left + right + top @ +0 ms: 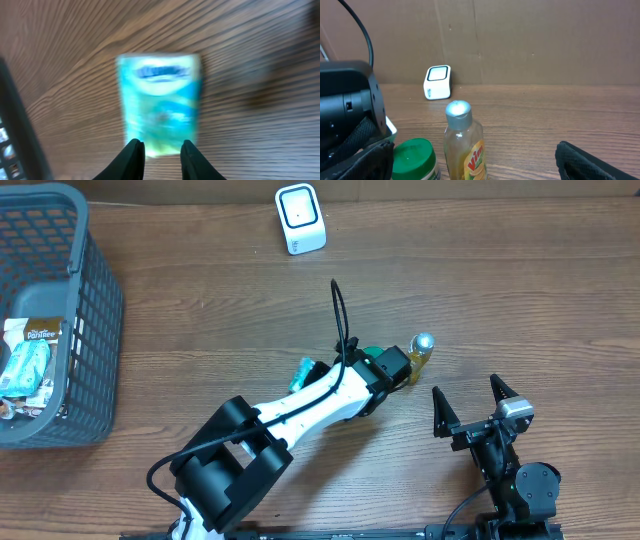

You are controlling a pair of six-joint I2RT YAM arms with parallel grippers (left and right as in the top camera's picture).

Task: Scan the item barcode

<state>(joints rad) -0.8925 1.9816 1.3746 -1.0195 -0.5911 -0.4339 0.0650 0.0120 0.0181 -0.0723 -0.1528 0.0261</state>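
My left gripper points down at the wooden table, its two black fingers a narrow gap apart and clasping nothing I can make out. A teal packet lies flat on the table just beyond the fingertips, blurred. My right gripper rests near the table's front edge, spread wide and empty. Just ahead of it stand a clear bottle with a silver cap and a green-lidded jar. The white scanner stands at the far edge, well apart from the packet. A grey basket sits at the left.
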